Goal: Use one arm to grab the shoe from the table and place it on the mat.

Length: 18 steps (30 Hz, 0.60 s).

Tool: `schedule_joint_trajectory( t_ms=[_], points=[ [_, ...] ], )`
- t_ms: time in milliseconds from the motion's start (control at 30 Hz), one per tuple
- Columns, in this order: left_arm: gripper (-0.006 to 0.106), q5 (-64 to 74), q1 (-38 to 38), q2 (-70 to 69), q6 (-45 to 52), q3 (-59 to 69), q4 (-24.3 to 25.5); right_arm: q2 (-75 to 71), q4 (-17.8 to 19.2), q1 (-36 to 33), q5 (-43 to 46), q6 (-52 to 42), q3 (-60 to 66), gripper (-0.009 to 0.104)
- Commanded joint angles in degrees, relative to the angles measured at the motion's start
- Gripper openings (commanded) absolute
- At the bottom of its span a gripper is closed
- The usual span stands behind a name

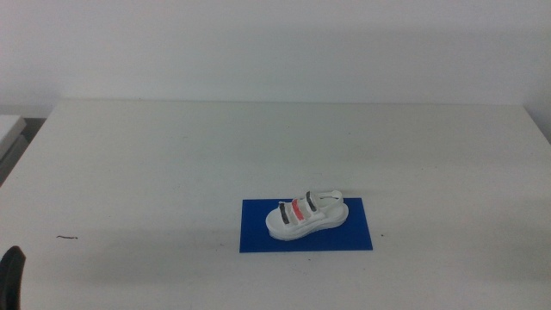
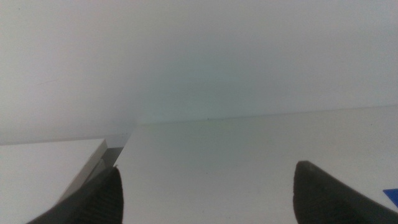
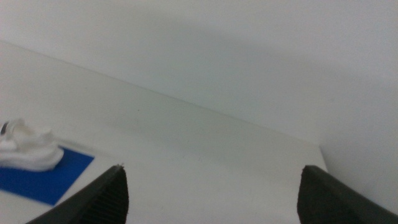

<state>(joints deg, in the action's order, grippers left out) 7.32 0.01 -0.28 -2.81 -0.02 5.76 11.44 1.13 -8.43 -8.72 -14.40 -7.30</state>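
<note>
The white sandal (image 1: 306,214), with two dark straps and one red strap, lies on the dark blue mat (image 1: 258,232) at the front middle of the white table (image 1: 172,155). No gripper touches it. My left gripper (image 2: 205,199) is open and empty at the table's front left; only a dark tip (image 1: 10,274) of it shows in the middle view. My right gripper (image 3: 211,199) is open and empty and out of the middle view. The right wrist view shows the shoe's end (image 3: 25,149) on a corner of the mat (image 3: 50,177). The left wrist view shows a sliver of the mat (image 2: 392,196).
A short dark thread-like speck (image 1: 67,237) lies on the table at the front left. A second white surface (image 1: 9,129) adjoins the table's far left corner, with a gap between them; it also shows in the left wrist view (image 2: 50,168). A plain white wall stands behind the table.
</note>
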Motion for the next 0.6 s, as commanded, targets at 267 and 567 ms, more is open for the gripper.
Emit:
schedule_joint_trajectory(
  t_ms=[267,567],
  points=[
    [0.094,-0.7,0.0,0.3,-0.1,0.0,-0.2,-11.4,1.0,0.5,-2.0,0.1,7.3,0.086],
    [0.094,-0.7,0.0,0.3,-0.1,0.0,-0.2,-11.4,-2.2,0.5,-1.8,0.1,7.3,0.086]
  ],
)
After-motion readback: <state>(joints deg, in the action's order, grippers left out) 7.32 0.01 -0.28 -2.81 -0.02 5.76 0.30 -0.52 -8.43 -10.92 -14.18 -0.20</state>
